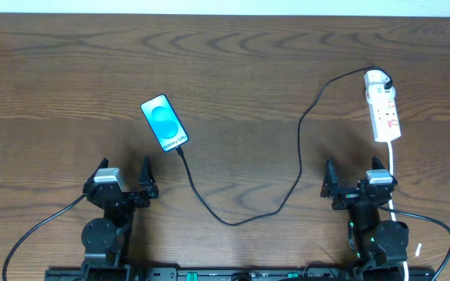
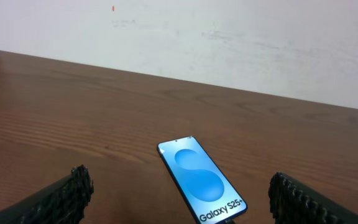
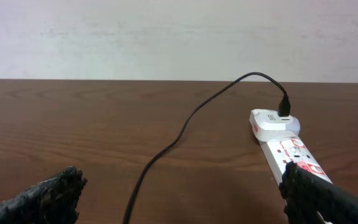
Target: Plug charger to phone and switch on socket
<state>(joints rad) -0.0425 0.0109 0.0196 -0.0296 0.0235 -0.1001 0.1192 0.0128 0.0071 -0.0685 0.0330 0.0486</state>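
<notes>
The phone (image 1: 164, 122) lies face up left of the table's centre, its blue screen lit; in the left wrist view the phone (image 2: 201, 180) sits ahead between my fingers. The charger cable (image 1: 233, 221) runs from the phone's lower edge in a loop across the table to a white adaptor on the far end of the socket (image 1: 383, 109). Whether the plug sits inside the phone cannot be told. My left gripper (image 1: 124, 168) is open, below the phone. My right gripper (image 1: 352, 168) is open, just below the socket (image 3: 289, 149), with the cable (image 3: 166, 146) ahead of it.
A white cord (image 1: 393, 168) leaves the socket's near end and passes by my right gripper. Thick black robot cables (image 1: 41, 226) trail off at both lower corners. A pale wall (image 3: 166, 37) rises behind the table's far edge.
</notes>
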